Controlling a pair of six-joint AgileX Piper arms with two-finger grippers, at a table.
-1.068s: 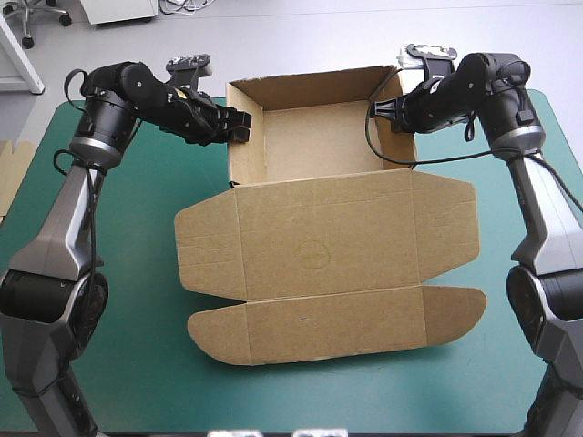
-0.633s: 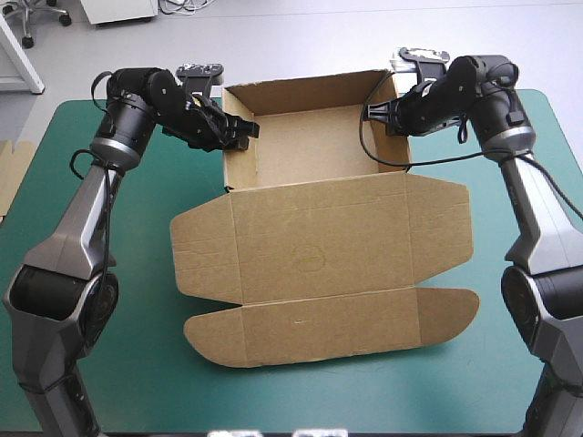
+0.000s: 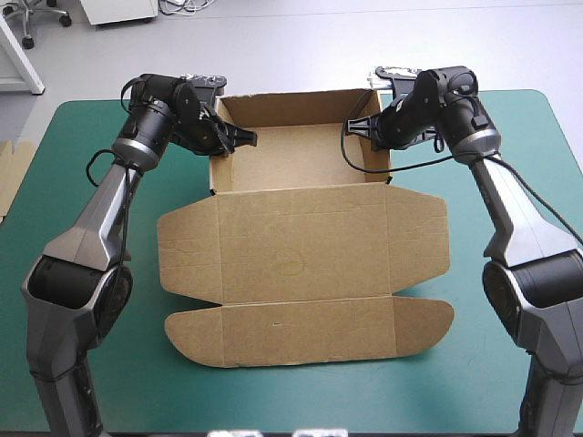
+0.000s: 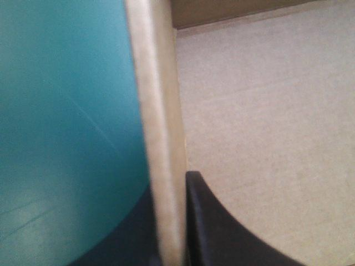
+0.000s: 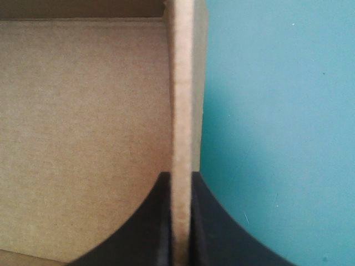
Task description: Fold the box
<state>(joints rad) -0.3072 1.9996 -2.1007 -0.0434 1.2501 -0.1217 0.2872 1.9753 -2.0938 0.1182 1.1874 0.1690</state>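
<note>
The brown box [image 3: 301, 237] stands as an open tray at the far middle of the table, its lid lying flat toward the near edge with side flaps spread. My left gripper [image 3: 239, 137] is shut on the box at the tray's left wall; in the left wrist view that wall [image 4: 161, 138] runs edge-on between my black fingers [image 4: 222, 227]. My right gripper [image 3: 363, 126] is shut on the box at the tray's right wall, and in the right wrist view the wall [image 5: 183, 111] stands pinched between the fingers [image 5: 213, 227].
The teal-green cover [image 3: 510, 300] shows on both sides of the box and along the near edge. A strip of more brown board [image 3: 9, 177] lies at the table's left edge.
My right gripper has carried the box to the left across the table, keeping its hold on the tray's right wall, and my left gripper has closed on the left wall. The lid and its flaps slid along with it.
</note>
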